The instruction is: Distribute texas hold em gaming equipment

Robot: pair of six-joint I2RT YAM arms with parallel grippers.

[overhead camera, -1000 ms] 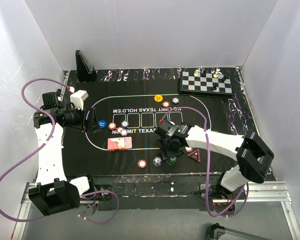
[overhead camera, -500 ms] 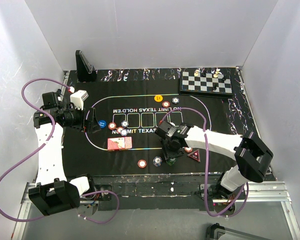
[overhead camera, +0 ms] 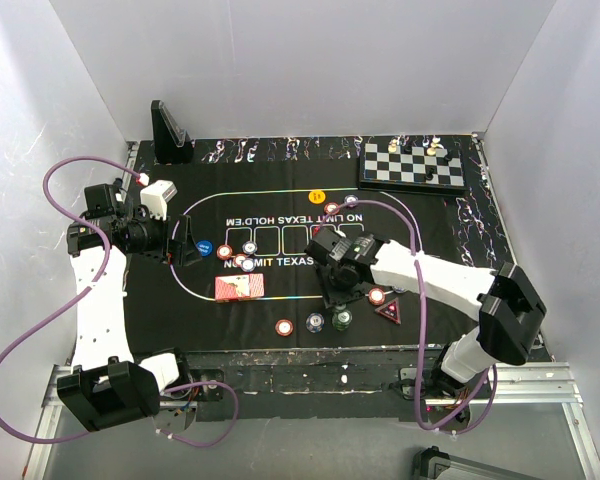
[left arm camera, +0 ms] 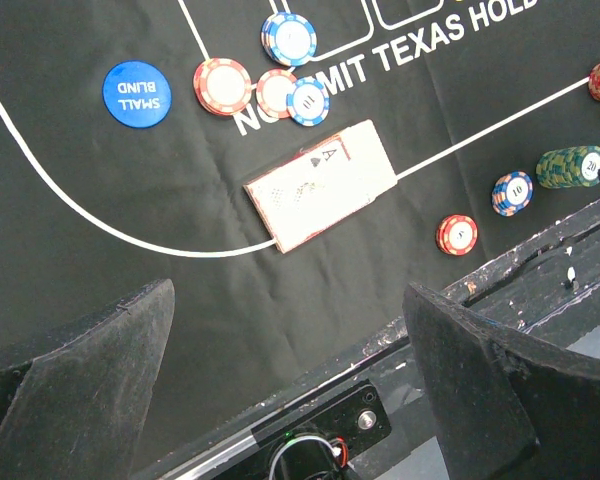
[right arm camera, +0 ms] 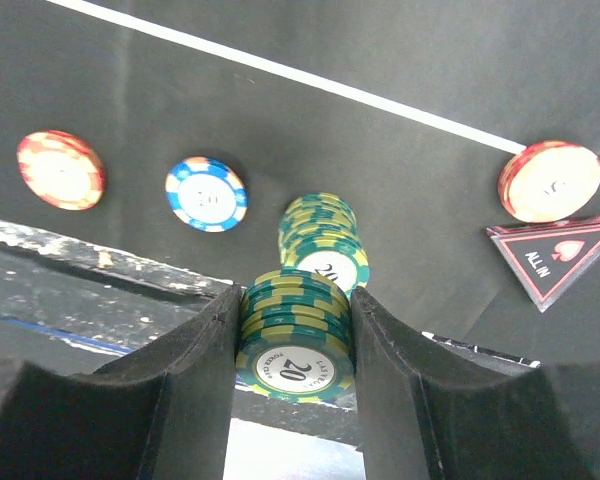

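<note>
- Holding left arm (overhead camera: 98, 290) bent at far left, with left gripper (left arm camera: 288, 292) spread wide, empty.
- Reaching inward with right arm (overhead camera: 440, 280), with right gripper (right arm camera: 297, 300) clamped on green chips (right arm camera: 295, 355).

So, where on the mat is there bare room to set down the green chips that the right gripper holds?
Bare mat lies between the card deck and the right gripper, and near the left corner, outside the white line. Crowded: the near edge around the green stack and red triangular marker.

Green chips (right arm camera: 295, 340) striped yellow; blue chip (right arm camera: 206, 193) edged white; triangular marker (right arm camera: 560, 260) bordered red; blue button (left arm camera: 137, 94) lettered white; black mat (right arm camera: 230, 110) lined white; chessboard (overhead camera: 414, 163) chequered black-and-white.
</note>
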